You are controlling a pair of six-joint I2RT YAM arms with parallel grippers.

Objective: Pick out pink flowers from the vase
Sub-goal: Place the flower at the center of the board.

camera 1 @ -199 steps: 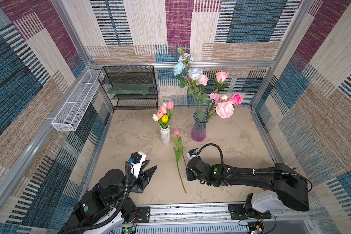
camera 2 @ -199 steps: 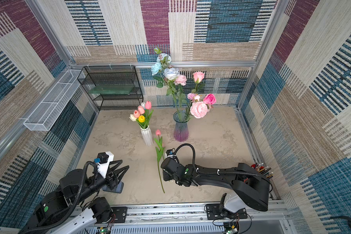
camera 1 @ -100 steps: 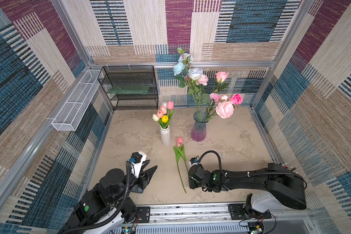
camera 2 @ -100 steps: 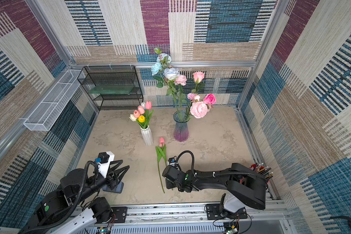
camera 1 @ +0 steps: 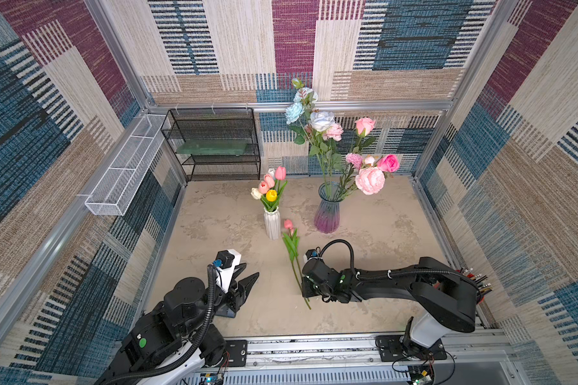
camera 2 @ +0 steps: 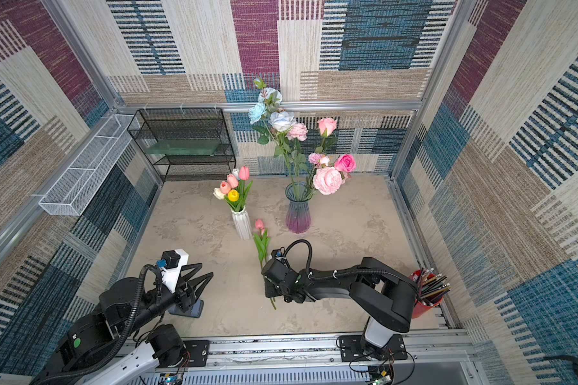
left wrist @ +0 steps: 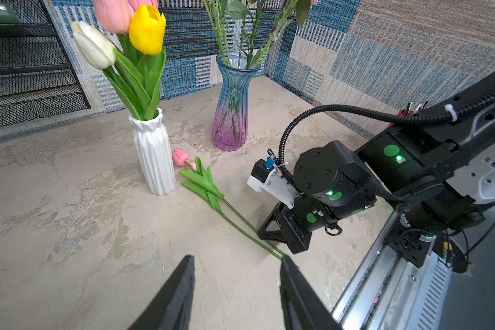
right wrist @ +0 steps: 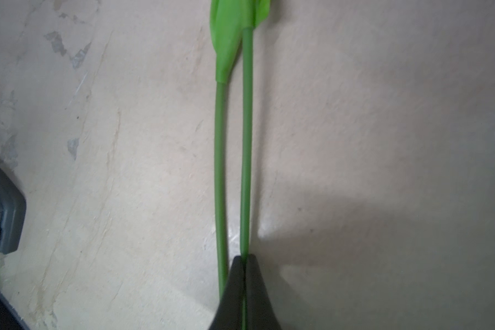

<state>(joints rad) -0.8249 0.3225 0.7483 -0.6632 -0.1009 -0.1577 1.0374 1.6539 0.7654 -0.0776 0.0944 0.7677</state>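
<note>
- Pink tulip stem [right wrist: 246, 143]: pinched near its cut end by the right pincer [right wrist: 245, 258], whose jaws are fully closed. The pincer is held low, and the flower appears to lie along the table [camera 1: 364, 253].
- Second stem [right wrist: 221, 171]: laid just beside the held one and nearly parallel to it. It passes outside the jaws and is not gripped.
- Pink heads [left wrist: 180, 155]: both are seen on the table just beside the foot of the white vase [camera 1: 272, 226], between it and the glass vase [camera 1: 327, 216].
- Step in hand, as judged: the picked tulip is being set down beside its fellow. The jaws are best opened only once the stem is fully borne by the table. The pincer is then best lifted straight up, so that neither stem is dragged or caught.
- Left pincer [left wrist: 236, 283]: held about half open with nothing in it. It hovers over bare table near the front edge and is shown apart from the stems in both top views.
- Pink tulips [camera 1: 280, 172]: not yet taken from the white vase, where a white tulip [camera 1: 256, 193] and a yellow tulip [camera 1: 271, 195] also stand.
- Larger pink blooms [camera 1: 369, 180]: not yet taken from the glass vase, among pale blue and white roses [camera 1: 321, 120].
</note>
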